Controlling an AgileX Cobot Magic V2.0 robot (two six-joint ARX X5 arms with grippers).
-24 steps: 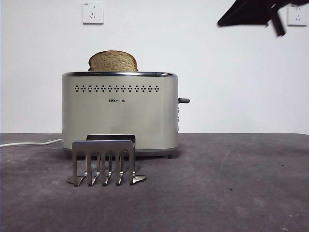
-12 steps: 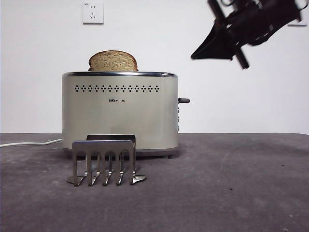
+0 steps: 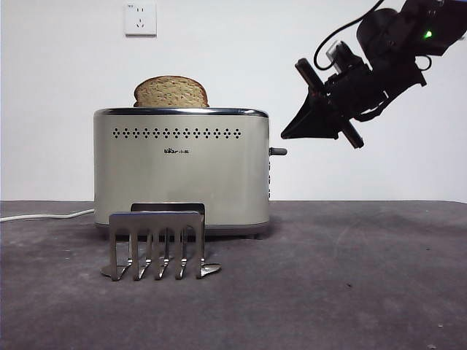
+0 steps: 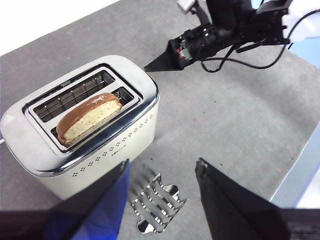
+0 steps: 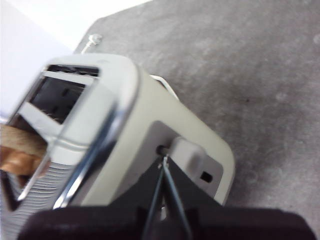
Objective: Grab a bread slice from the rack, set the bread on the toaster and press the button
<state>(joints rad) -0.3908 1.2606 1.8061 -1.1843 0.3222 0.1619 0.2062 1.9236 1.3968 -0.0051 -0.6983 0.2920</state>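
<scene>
One slice of bread [image 3: 171, 92] is sitting in the toaster [image 3: 181, 171] in the front view, with its round top poking out above the shiny rim. The toaster is standing on the grey table [image 3: 350, 284]. The little metal rack [image 3: 156, 245] is standing just in front of it, with nothing in its slots. The button [image 3: 278, 152] is sticking out from the toaster's narrow end. The right tool [image 3: 287, 134] is hanging in the air just above and beside the button, with its tips pinched together to a point. A white wall socket [image 3: 140, 19] is showing on the wall behind.

In the left wrist view, the left tool [image 4: 162, 172] is hovering high over the table with its jaws spread wide and nothing in them. The bread [image 4: 89, 117] is lying in the slot nearer the rack [image 4: 156, 205]. The right tool [image 4: 148, 66] is pointing at the toaster's [image 4: 100, 150] end.

In the right wrist view, the right tool [image 5: 165, 161] is squeezed closed on nothing, and its tips are sitting right by the button [image 5: 186, 152], but I cannot tell if they are touching it. The toaster [image 5: 130, 135] is filling much of the picture.
</scene>
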